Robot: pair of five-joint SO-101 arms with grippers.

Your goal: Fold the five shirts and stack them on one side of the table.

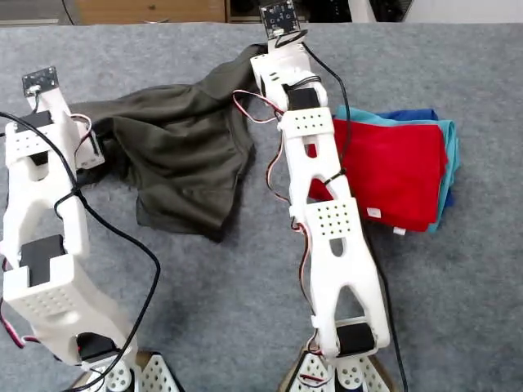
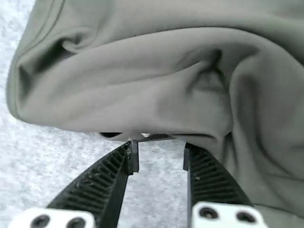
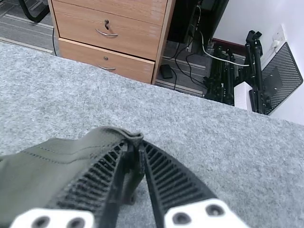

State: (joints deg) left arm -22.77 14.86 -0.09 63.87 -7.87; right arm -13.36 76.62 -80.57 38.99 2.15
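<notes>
The right gripper (image 3: 134, 149) pinched a hem of the olive shirt (image 1: 184, 147) while the left gripper (image 2: 160, 154) gaped at its edge; limp, light cloth, likely best held by corners.

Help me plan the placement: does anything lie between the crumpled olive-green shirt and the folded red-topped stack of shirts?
Yes. The right arm stretches its white links across the grey table between the crumpled olive-green shirt and the folded red-topped stack, covering part of the stack's edge. The right gripper pinches the shirt's edge.

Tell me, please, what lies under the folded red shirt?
A teal shirt and a blue shirt, edges only; the red shirt covers the rest, so further layers are hidden.
</notes>
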